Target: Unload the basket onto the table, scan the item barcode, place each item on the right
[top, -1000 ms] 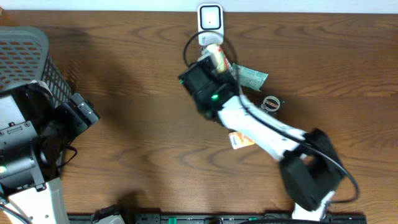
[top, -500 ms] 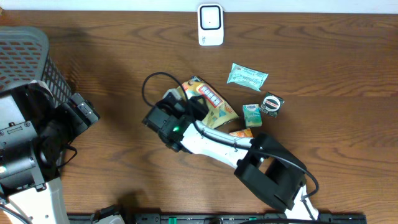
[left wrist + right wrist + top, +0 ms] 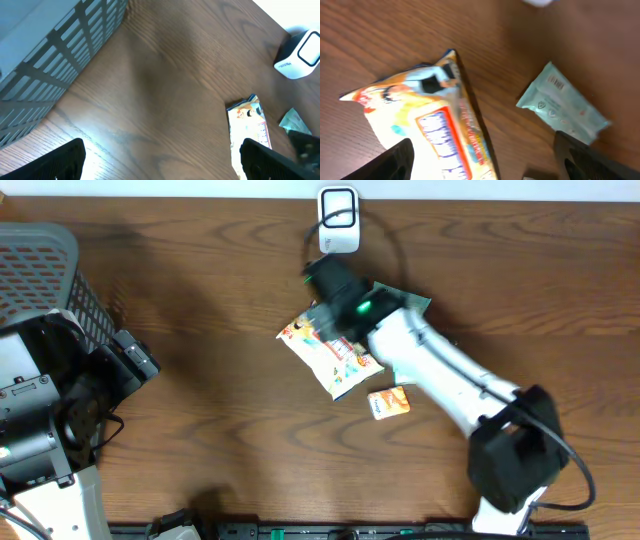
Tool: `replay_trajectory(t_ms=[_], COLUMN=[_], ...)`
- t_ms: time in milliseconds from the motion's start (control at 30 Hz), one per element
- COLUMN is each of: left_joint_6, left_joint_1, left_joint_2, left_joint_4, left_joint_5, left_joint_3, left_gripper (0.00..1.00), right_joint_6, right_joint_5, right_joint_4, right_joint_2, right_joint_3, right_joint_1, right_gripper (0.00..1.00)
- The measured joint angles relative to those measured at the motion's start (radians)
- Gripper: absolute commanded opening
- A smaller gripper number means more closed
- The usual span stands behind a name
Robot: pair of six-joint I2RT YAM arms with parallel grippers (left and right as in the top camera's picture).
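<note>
Hovering spread wide and gripping nothing, the right hand [image 3: 485, 155] hangs over the snack bag [image 3: 435, 125], which lies on the counter [image 3: 200, 300] a little below the white scanner [image 3: 338, 220]. A pale green packet [image 3: 562, 107] lies just beside the bag, and a small orange packet [image 3: 389, 402] sits near its lower end. The left hand [image 3: 165, 160] is likewise spread apart and empty, over bare wood beside the grey basket [image 3: 40, 260]

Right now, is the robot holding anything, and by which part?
Nothing is held. The right gripper is open above the snack bag; the left gripper is open too.
</note>
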Motion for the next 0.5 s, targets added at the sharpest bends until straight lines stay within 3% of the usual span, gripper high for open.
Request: replay_trajectory(t_ms=[233,500], left_joint_6=[0.0,0.0], left_joint_1=[0.0,0.0], left_joint_2=[0.0,0.0], left_joint_4=[0.0,0.0], left_joint_5=[0.0,0.0], left_joint_3=[0.0,0.0], left_gripper=[0.98,0.98], right_joint_6=[-0.05,-0.087], right_joint_5=[-0.494,-0.737], right_joint_4=[-0.002,-0.01], right_joint_2=[0.086,0.243], right_joint_3=[-0.002,-0.016], right_joint_1=[-0.225,-0.23], right_gripper=[0.88,0.88])
